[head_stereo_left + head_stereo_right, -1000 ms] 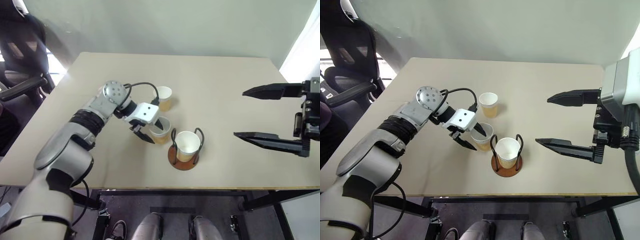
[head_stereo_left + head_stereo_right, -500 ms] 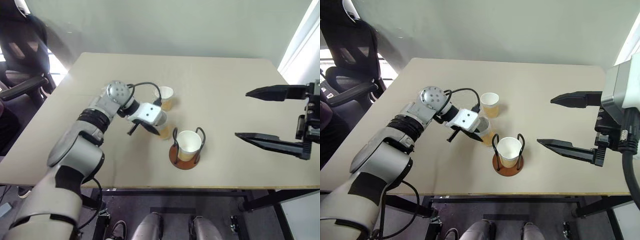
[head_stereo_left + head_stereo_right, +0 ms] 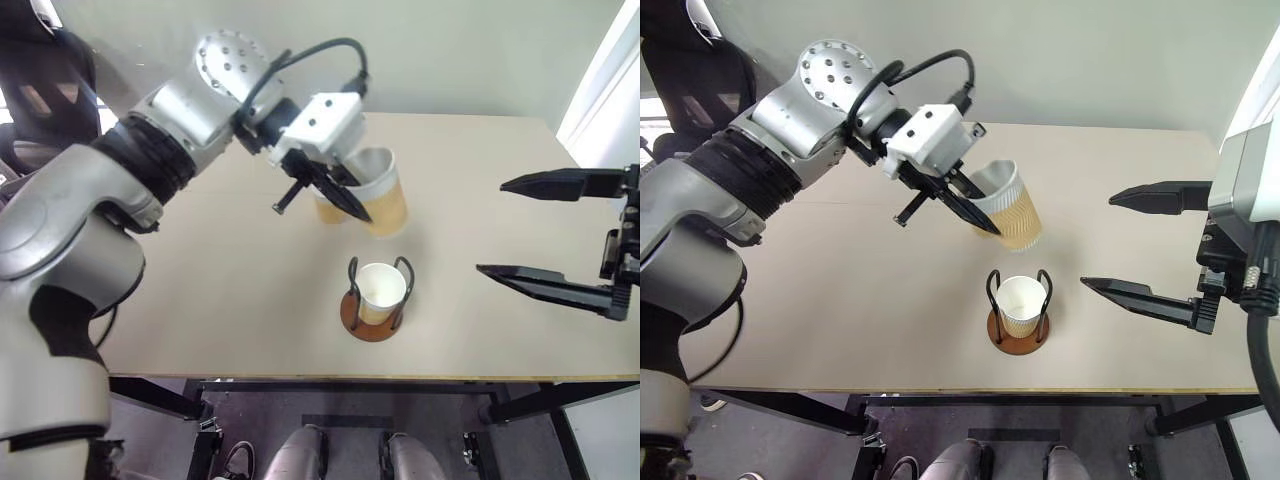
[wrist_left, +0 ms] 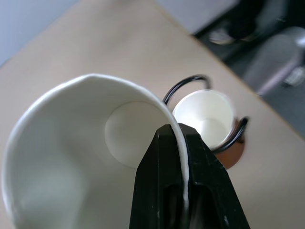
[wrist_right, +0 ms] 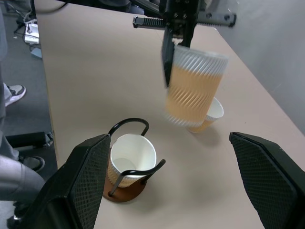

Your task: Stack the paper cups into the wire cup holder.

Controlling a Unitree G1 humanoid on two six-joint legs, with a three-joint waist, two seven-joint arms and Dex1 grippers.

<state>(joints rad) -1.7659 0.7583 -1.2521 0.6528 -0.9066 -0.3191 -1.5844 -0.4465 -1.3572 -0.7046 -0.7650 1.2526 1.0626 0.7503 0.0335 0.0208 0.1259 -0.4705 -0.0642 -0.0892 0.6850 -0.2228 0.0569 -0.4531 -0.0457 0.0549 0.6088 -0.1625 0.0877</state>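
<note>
My left gripper is shut on the rim of a tan paper cup, one finger inside and one outside. It holds the cup tilted in the air, above the table and just behind the wire cup holder. The holder's black loops rise from a reddish-brown base around a second paper cup standing in it. A third cup stands on the table behind, mostly hidden by the lifted cup in the eye views. At the right, my right gripper hangs open and empty, well above the table.
The beige table has its front edge close below the holder. A black office chair stands off the table's far left corner. A pale wall runs behind the table.
The left gripper shut on the cup's rim, then lifted it off the table and carried it up and to the right. The right gripper has kept still.
</note>
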